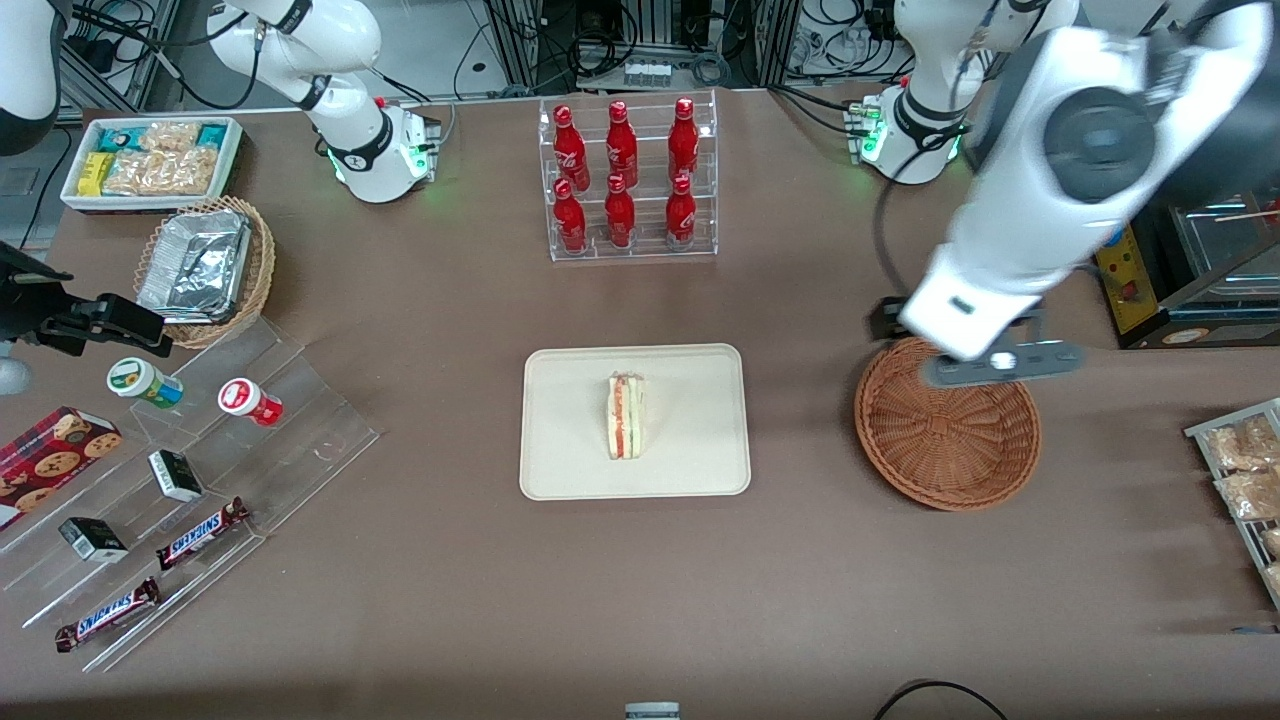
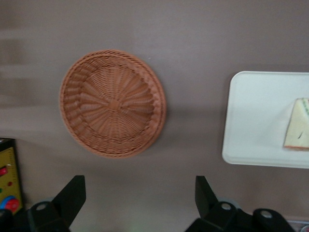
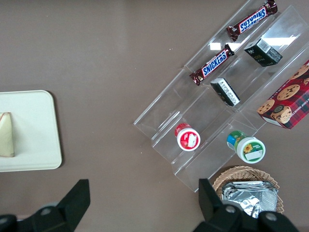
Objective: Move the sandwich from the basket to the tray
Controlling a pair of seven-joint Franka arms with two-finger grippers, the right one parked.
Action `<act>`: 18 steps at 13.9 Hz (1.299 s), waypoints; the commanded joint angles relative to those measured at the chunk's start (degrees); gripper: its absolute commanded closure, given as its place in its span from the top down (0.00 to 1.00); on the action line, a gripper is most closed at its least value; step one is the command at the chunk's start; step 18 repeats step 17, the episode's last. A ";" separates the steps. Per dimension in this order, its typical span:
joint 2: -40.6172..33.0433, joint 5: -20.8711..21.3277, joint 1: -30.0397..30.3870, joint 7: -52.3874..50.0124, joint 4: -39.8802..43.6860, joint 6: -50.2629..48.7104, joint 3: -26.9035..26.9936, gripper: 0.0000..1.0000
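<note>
From where I sit the job reads as done: the tray (image 1: pixel 560 470) holds the sandwich (image 1: pixel 627 416), and what remains for me is only to take the left arm clear. The tray lies flat on the brown table (image 1: pixel 640 600), nearer the front camera than the rack of red bottles (image 1: pixel 628 178), and the wedge rests near its middle with the red and green filling edge showing in the front view.

The basket (image 1: pixel 947 440) sits well apart from the tray, toward the working arm's end of the table, and the wrist view shows its woven bowl (image 2: pixel 113 103) with nothing in it. (That bare weave is what tells me no second piece waits to be carried.)

The gripper (image 2: pixel 140 198) hangs high above the table just beside the basket, on the side away from the front camera, with the arm's casing hiding part of the rim in the front view. Its two dark fingers (image 2: pixel 71 195) stand spread wide with nothing between them, so the hand is released and carries nothing.

The sandwich is therefore well away from the hand, with the basket lying beside the hand. My next move, as I judge it, calls for no grasp at all, just a retreat that keeps the fingers above the basket rim.
</note>
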 commanded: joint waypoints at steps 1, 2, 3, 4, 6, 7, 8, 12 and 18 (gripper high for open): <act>-4.73 -1.42 5.97 8.93 -4.56 -1.48 -0.51 1.00; -6.05 -1.68 7.04 10.44 -5.70 -1.39 -0.51 1.00; -7.46 -2.20 8.61 12.20 -7.45 -1.39 -0.51 1.00; -9.47 -2.99 10.37 14.56 -9.90 -0.70 -0.51 1.00; -12.46 -4.58 12.05 19.92 -13.34 -0.25 0.27 1.00; -13.61 -4.67 11.19 22.04 -14.57 -0.34 2.63 1.00; -14.75 -5.02 9.35 23.01 -15.54 -0.34 5.00 1.00; -15.91 -5.72 4.76 23.29 -15.91 -0.25 10.91 1.00; -14.33 -5.46 4.59 23.46 -12.93 -1.04 11.00 1.00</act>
